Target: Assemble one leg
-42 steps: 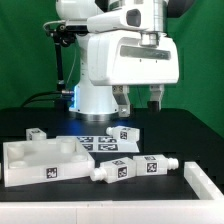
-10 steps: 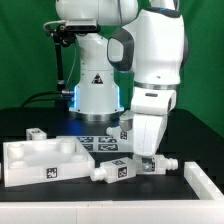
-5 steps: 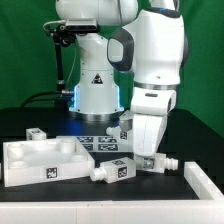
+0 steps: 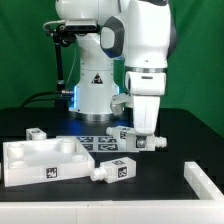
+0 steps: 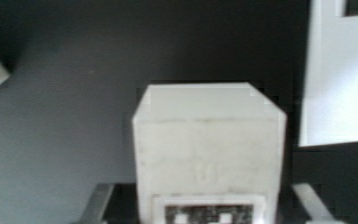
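Note:
My gripper is shut on one white leg and holds it off the black table, its peg end towards the exterior view's right. In the wrist view this leg fills the middle, with a tag at its near end between my fingers. A second leg lies on the table below and in front of it. A third leg lies behind my gripper, partly hidden by it. A fourth small tagged piece sits at the far left.
The large white tabletop lies at the exterior view's left front. The marker board lies flat behind it. A white bar lies at the right front. The robot's base stands at the back.
My gripper came down onto the right-hand leg, shut on it, and has now lifted it off the table, up and slightly towards the exterior view's left.

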Motion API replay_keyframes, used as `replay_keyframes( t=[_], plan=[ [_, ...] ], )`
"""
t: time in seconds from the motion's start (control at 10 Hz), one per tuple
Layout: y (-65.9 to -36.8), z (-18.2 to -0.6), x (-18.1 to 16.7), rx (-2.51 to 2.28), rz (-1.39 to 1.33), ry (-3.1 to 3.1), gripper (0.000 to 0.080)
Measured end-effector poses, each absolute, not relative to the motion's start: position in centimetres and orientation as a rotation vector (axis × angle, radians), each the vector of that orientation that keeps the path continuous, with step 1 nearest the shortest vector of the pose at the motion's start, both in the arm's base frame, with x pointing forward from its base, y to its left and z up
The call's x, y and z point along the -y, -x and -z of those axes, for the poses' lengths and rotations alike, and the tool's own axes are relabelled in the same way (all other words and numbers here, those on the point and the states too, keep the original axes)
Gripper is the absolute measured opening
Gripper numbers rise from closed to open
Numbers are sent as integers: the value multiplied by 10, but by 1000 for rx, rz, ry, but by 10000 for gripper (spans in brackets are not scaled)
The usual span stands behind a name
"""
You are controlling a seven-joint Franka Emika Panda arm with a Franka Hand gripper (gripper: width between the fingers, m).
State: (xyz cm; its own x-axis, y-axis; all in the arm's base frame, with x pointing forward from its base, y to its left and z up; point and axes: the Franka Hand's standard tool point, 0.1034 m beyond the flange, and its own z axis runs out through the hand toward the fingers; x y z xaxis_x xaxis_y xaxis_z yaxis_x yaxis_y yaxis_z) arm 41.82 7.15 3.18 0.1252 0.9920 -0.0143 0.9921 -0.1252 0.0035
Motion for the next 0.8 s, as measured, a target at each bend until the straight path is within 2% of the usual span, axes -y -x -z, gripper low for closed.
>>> replay_keyframes(
  t=[0.4,0.6,0.8],
  plan=[
    [-419,-30,-75,-2067,15,-2353,282],
    [-390,-20,-111,-2059,-70,-2387,282],
    [-382,-9,-122,-2086,-100,-2384,282]
  ],
)
